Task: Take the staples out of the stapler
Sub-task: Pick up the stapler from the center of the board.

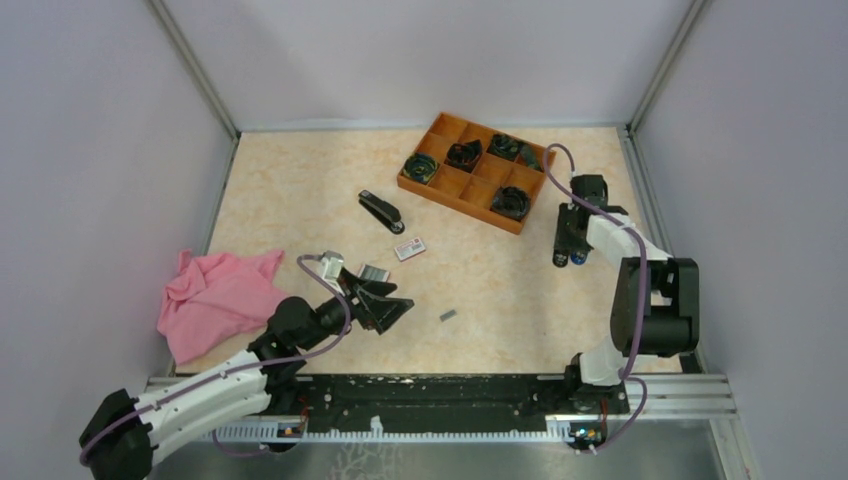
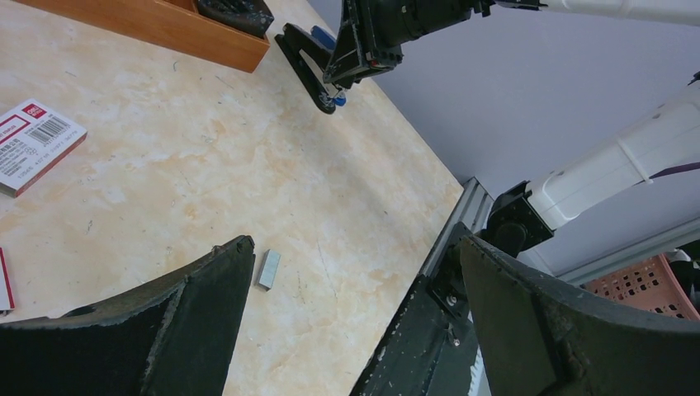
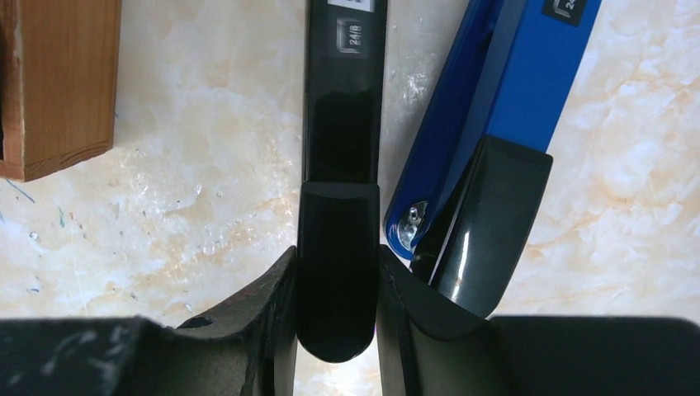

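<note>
**Top external view.** An orange compartmented tray [image 1: 455,204] stands on the beige marbled worktop [image 1: 500,285]. Just off the tray's right end, the right end effector [image 1: 568,257] points down onto a black stapler, with a blue-and-black one beside it. A short silvery-grey ridged strip of staples [image 1: 448,315] lies loose on the worktop, well apart from the tray on its near side. The left end effector [image 1: 402,298] is near the strip, farther to the tray's near left, with its fingers spread wide and nothing between them. A slim black stapler [image 1: 380,212] and a small white-and-red box [image 1: 408,248] lie off the tray's left end. A crumpled pink cloth [image 1: 215,300] lies far left.

**Left wrist view.** The spread fingers [image 2: 206,305] frame the staples [image 2: 268,269], which lie flat just beside the left fingertip, apart from it. The box [image 2: 33,144] lies between the staples and the tray [image 2: 165,33].

**Right wrist view.** The right end effector [image 3: 337,260] pinches the glossy black stapler on both sides. The blue stapler [image 3: 503,91] angles away, touching the right finger (the hinge is hidden). The tray's corner [image 3: 58,91] is near, at left.
</note>
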Controlling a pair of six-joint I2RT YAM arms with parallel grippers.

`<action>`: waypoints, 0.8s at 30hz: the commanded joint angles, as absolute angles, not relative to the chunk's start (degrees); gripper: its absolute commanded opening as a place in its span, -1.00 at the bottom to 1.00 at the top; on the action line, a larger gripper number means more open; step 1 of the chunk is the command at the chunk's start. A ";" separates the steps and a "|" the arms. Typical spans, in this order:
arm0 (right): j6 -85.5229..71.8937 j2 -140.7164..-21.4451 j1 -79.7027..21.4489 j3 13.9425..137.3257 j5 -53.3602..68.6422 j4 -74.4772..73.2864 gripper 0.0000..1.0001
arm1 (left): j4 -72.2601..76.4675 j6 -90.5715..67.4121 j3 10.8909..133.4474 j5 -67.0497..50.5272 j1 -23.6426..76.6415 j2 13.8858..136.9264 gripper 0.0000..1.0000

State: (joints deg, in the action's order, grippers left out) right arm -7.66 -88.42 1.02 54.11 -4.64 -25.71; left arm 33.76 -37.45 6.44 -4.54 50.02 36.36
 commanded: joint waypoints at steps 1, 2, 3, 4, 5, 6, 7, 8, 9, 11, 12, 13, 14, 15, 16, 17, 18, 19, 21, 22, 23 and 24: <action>-7.12 -88.04 1.08 56.57 -5.67 -23.65 -0.47 | 33.69 -36.84 5.54 -4.08 49.75 34.95 0.99; -7.06 -87.69 1.06 56.50 -5.57 -23.72 -0.55 | 33.67 -36.78 5.66 -4.16 49.77 34.83 0.99; -6.85 -87.32 1.10 56.32 -5.50 -23.81 -0.60 | 33.54 -36.84 5.73 -4.27 49.75 34.76 0.99; -6.78 -86.75 1.10 56.27 -5.46 -23.84 -0.68 | 33.38 -36.84 5.78 -4.30 49.81 34.72 0.99; -6.70 -86.16 1.06 56.10 -5.26 -23.82 -0.78 | 33.32 -36.83 5.81 -4.35 49.82 34.64 0.99; -6.51 -85.41 1.06 55.89 -5.06 -23.82 -0.86 | 33.25 -36.83 5.83 -4.47 49.80 34.55 0.99; -6.48 -84.59 1.06 55.70 -4.74 -23.90 -0.92 | 33.23 -36.83 5.85 -4.45 49.75 34.50 0.99; -6.24 -83.57 1.12 55.42 -4.32 -23.90 -0.98 | 33.15 -36.87 5.84 -4.48 49.79 34.46 0.99; -6.15 -82.46 1.08 55.23 -3.89 -23.95 -1.00 | 33.18 -36.86 5.88 -4.48 49.81 34.44 0.99; -5.70 -80.13 1.14 54.83 -3.01 -24.12 -1.00 | 33.34 -37.03 5.83 -4.60 49.76 34.43 0.99; -5.38 -78.89 1.14 54.53 -2.47 -24.10 -1.00 | 33.50 -36.99 5.73 -4.78 49.80 34.53 0.99; -4.98 -77.28 1.21 54.20 -1.68 -24.08 -1.00 | 33.95 -37.05 5.63 -5.01 49.75 34.67 0.99; -4.67 -75.93 1.29 53.88 -0.66 -24.02 -1.00 | 34.63 -37.16 5.45 -5.21 49.75 34.82 0.99; -4.40 -74.72 1.44 53.61 0.31 -23.92 -1.00 | 35.32 -37.29 5.26 -5.41 49.76 34.99 0.99; -4.15 -73.73 1.57 53.47 0.95 -23.91 -1.00 | 36.04 -37.52 5.18 -5.64 49.81 35.29 0.99; -3.67 -72.64 1.65 53.30 2.03 -24.08 -1.00 | 36.64 -37.65 5.08 -5.92 49.77 35.59 0.99; -3.38 -71.54 1.88 53.00 4.00 -24.02 -1.00 | 37.70 -37.76 4.99 -6.23 49.76 36.08 0.99; -3.08 -70.53 2.23 52.70 5.25 -23.93 -1.00 | 38.51 -38.01 5.00 -6.50 49.76 36.45 0.99; -2.17 -68.58 2.56 52.26 7.74 -23.98 -1.00 | 40.12 -38.29 4.94 -7.10 49.75 37.49 0.99; -1.74 -67.62 2.79 52.15 9.23 -24.22 -1.00 | 41.02 -38.31 4.93 -7.45 49.75 38.01 0.99; -1.26 -66.58 3.10 51.94 10.94 -24.30 -1.00 | 41.83 -38.30 4.97 -7.71 49.75 38.70 0.99; -0.93 -65.55 3.30 51.71 12.49 -24.35 -1.00 | 42.84 -38.35 4.93 -8.03 49.78 39.44 0.99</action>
State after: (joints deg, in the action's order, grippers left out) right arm -3.27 -70.98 2.15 51.53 4.86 -27.57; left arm 36.77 -37.80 5.61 -5.96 50.02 37.76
